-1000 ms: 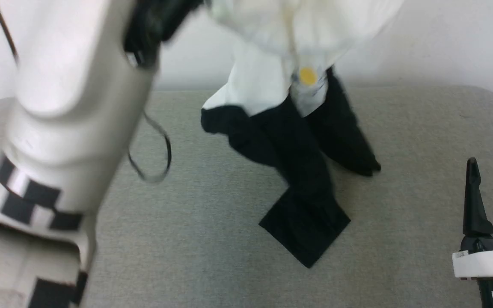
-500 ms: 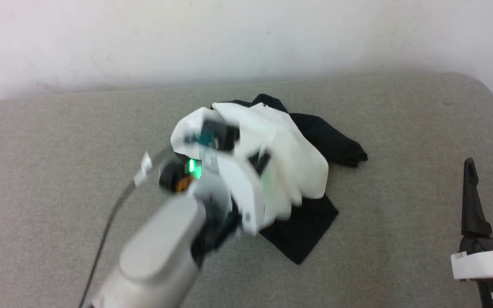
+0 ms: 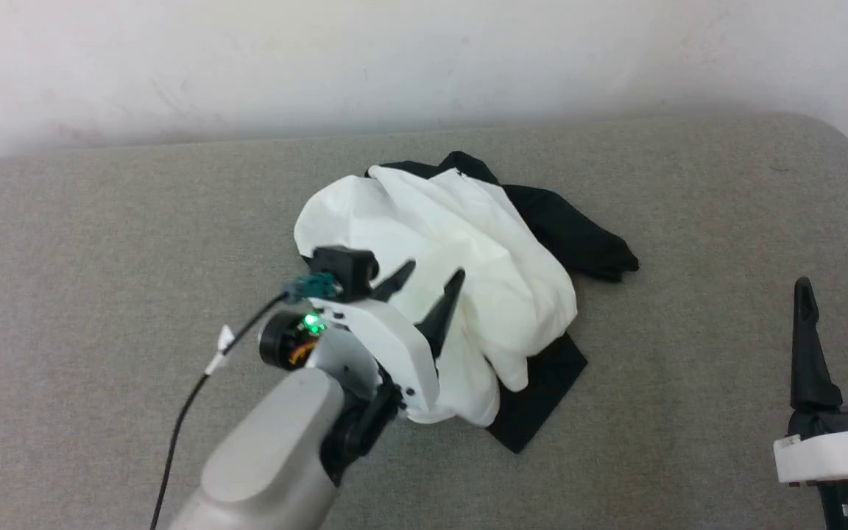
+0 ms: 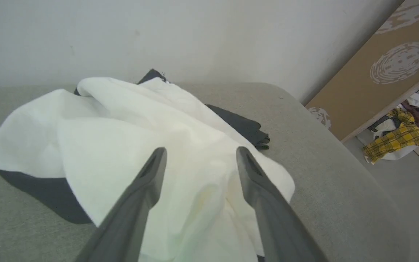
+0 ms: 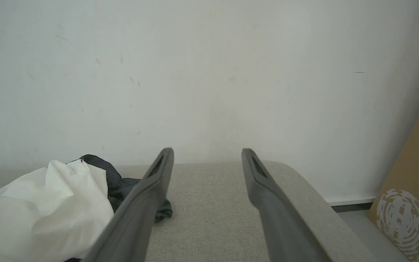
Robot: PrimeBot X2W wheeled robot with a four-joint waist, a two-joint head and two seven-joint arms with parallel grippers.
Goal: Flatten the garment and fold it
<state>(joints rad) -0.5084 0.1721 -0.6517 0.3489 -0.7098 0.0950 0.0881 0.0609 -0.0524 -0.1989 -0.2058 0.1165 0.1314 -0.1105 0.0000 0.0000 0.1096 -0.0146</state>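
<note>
The garment (image 3: 461, 272) lies crumpled in a heap at the middle of the grey table (image 3: 100, 243), white cloth on top with black parts sticking out at the back right and front. My left gripper (image 3: 428, 274) hovers over the heap's near left side, open, with nothing between its fingers; the left wrist view shows the garment (image 4: 122, 138) just beyond the left gripper (image 4: 200, 154). My right gripper (image 3: 840, 287) stands open at the table's near right, apart from the cloth. The right wrist view has the garment (image 5: 46, 207) at its lower left, beside the right gripper (image 5: 207, 154).
A pale wall (image 3: 424, 59) runs behind the table. The table's right end is rounded (image 4: 340, 153). Past it lean a brown board (image 4: 384, 72) and a pile of clothes (image 4: 402, 134) on the floor. A black cable (image 3: 188, 397) trails from my left wrist.
The left arm came down from high up, where it held the garment hanging, and let it go; the cloth now lies heaped on the table. The right gripper has kept still.
</note>
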